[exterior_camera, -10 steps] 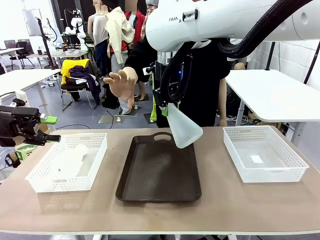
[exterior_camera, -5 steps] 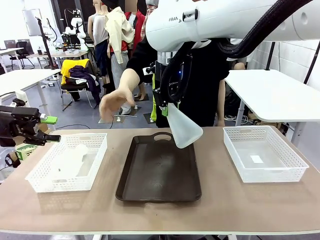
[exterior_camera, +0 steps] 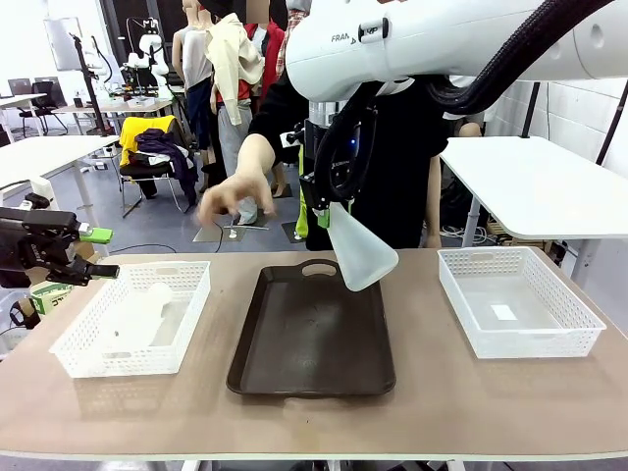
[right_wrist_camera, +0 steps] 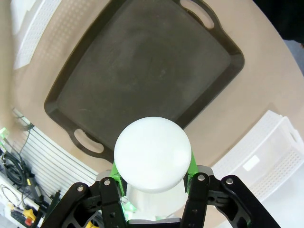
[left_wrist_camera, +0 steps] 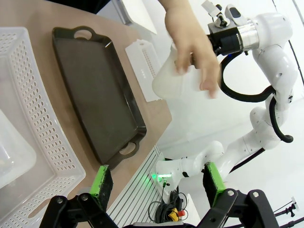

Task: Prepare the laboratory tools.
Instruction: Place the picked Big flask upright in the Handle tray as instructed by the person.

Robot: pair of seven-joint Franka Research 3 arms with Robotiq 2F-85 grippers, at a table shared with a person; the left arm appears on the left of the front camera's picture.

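The right pincer (exterior_camera: pixel 322 214) is squeezed tight on the thin neck of a cloudy white flask (exterior_camera: pixel 359 253). The flask is shaped like a cone with a wide, flat, round bottom. It hangs tilted in the air over the far end of the dark brown tray (exterior_camera: pixel 312 339). The tray is smooth, with round corners, a raised rim and a handle hole at each end, and its flat floor is open. A second flask (exterior_camera: pixel 142 316) lies on its side in the white basket (exterior_camera: pixel 93 358) on the left, which is full of little holes. The left pincer (exterior_camera: pixel 102 252) is spread wide and holds nothing, just beside that basket's outer edge. Another holey basket (exterior_camera: pixel 574 329) sits on the right of the tan worktop (exterior_camera: pixel 442 392). A person's hand (exterior_camera: pixel 235 196) hangs in the air near the held flask, on its left.
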